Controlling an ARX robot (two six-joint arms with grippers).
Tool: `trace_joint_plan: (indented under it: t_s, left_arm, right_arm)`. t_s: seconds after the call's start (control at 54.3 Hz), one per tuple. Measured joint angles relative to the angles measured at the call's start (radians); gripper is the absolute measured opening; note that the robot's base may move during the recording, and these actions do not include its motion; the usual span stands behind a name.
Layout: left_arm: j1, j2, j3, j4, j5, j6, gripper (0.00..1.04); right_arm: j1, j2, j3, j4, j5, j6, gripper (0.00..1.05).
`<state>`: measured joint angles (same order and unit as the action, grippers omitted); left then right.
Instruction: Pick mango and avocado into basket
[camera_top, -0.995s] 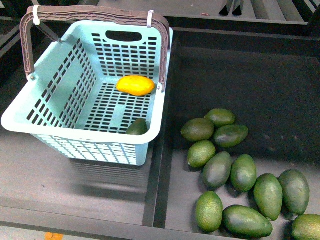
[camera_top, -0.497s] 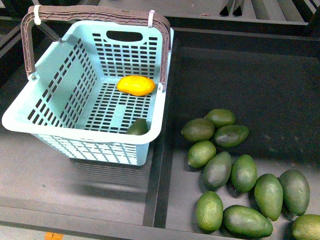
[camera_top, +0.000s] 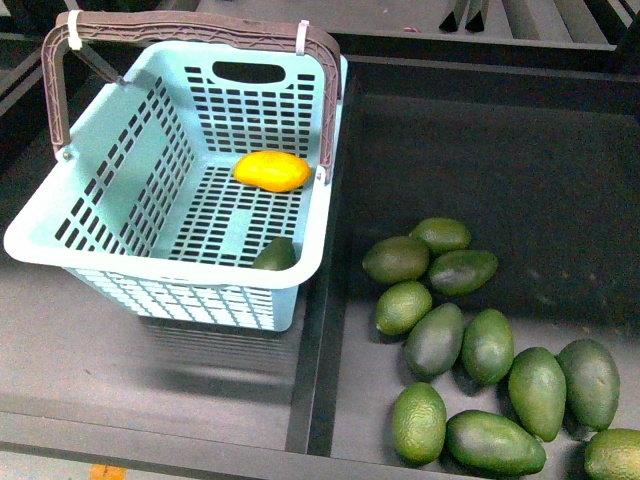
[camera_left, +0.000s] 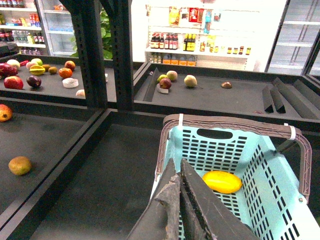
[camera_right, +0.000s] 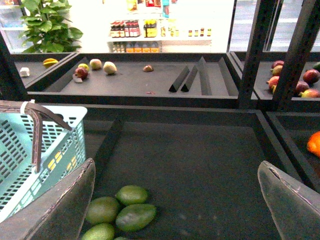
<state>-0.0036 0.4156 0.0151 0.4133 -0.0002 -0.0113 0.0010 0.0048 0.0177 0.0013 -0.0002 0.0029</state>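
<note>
The light blue basket (camera_top: 120, 215) stands tilted at the left with its brown handle (camera_top: 190, 30) upright. Inside it lie the yellow mango (camera_top: 271, 171) near the right wall and a dark avocado (camera_top: 275, 255) at the front corner. Neither arm shows in the front view. In the left wrist view my left gripper (camera_left: 177, 167) is shut with nothing in it, held above the basket (camera_left: 280, 190) rim, and the mango (camera_left: 222, 181) lies beyond the tips. My right gripper (camera_right: 177, 175) is wide open above the black bin, with loose avocados (camera_right: 131, 195) below its left finger.
Several green avocados (camera_top: 487, 345) lie in the black bin (camera_top: 500, 160) right of the basket. A raised black divider (camera_top: 325, 340) runs between basket and bin. Shelves with other fruit (camera_left: 20, 165) and upright posts (camera_left: 92, 55) stand around.
</note>
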Motion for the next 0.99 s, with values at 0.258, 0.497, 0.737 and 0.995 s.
trace_joint_plan:
  t_s: [0.258, 0.497, 0.737, 0.995]
  left_arm:
    - [0.000, -0.115, 0.000, -0.112, 0.000, 0.000, 0.02]
    - [0.000, -0.196, 0.000, -0.193, 0.000, 0.000, 0.02]
    - [0.000, -0.301, 0.000, -0.323, 0.000, 0.000, 0.02]
    - [0.000, -0.409, 0.000, -0.412, 0.000, 0.000, 0.02]
  right_arm:
    - [0.000, 0.000, 0.000, 0.000, 0.000, 0.000, 0.96]
    - [0.000, 0.000, 0.000, 0.000, 0.000, 0.000, 0.96]
    - [0.000, 0.000, 0.000, 0.000, 0.000, 0.000, 0.96]
    - [0.000, 0.000, 0.000, 0.000, 0.000, 0.000, 0.96]
